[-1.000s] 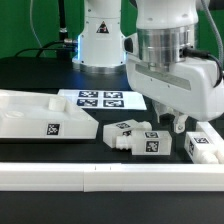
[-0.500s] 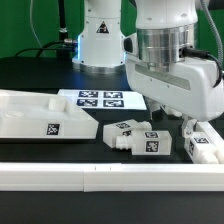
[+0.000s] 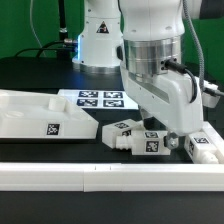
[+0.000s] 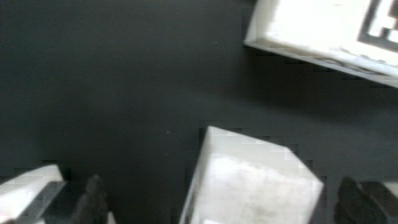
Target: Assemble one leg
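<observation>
Several white legs with tags lie in a row near the front of the table: one (image 3: pixel 120 132), one (image 3: pixel 150 144) and one at the exterior view's right (image 3: pixel 203 148). My gripper (image 3: pixel 166 136) hangs low over the middle of this row, partly hiding it. In the wrist view the gripper (image 4: pixel 228 205) is open, and a white leg (image 4: pixel 258 180) lies between its dark fingers (image 4: pixel 84 200) with a gap on each side. Another white tagged piece (image 4: pixel 329 35) lies further off.
The large white panel (image 3: pixel 30 115) with a tag lies at the exterior view's left. The marker board (image 3: pixel 100 98) lies behind the legs. A white rail (image 3: pixel 100 178) runs along the table's front edge. The robot base (image 3: pixel 98 40) stands at the back.
My gripper has moved lower and slightly toward the exterior view's left, over the middle legs. The legs and panel have not moved.
</observation>
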`<state>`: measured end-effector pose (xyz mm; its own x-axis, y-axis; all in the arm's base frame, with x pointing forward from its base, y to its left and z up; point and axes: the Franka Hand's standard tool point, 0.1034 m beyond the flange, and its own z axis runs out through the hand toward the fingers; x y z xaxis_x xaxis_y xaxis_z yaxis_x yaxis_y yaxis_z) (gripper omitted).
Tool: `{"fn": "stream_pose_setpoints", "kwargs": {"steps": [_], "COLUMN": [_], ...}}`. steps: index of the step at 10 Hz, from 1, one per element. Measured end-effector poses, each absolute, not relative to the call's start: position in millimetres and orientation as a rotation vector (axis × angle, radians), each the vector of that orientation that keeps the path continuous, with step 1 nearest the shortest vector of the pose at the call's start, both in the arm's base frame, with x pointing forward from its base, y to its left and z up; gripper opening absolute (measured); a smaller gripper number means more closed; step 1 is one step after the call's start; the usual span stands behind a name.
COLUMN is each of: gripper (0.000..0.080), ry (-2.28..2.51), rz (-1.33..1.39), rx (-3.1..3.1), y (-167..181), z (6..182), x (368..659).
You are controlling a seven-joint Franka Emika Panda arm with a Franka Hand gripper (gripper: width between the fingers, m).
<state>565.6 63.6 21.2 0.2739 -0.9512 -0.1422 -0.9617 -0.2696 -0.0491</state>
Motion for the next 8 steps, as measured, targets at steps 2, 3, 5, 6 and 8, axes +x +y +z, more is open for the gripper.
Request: {"fn": "stream_pose_setpoints", "kwargs": {"steps": [2, 3, 5, 6, 8], "gripper": [0.0649, 0.0649, 0.0387, 0.0387, 0.0285], "ry": [1.803, 1.796, 1.795, 1.795, 1.795], "rz": [0.13, 0.13, 0.13, 0.13, 0.13], "rx": [-2.416, -2.421, -2.422, -2.422, -2.422], "y": [72.1, 72.2, 72.3, 72.4, 72.4], "z": [20.0, 20.0, 20.0, 20.0, 20.0], "x": [564.1, 564.0, 564.0, 564.0, 563.9]}}
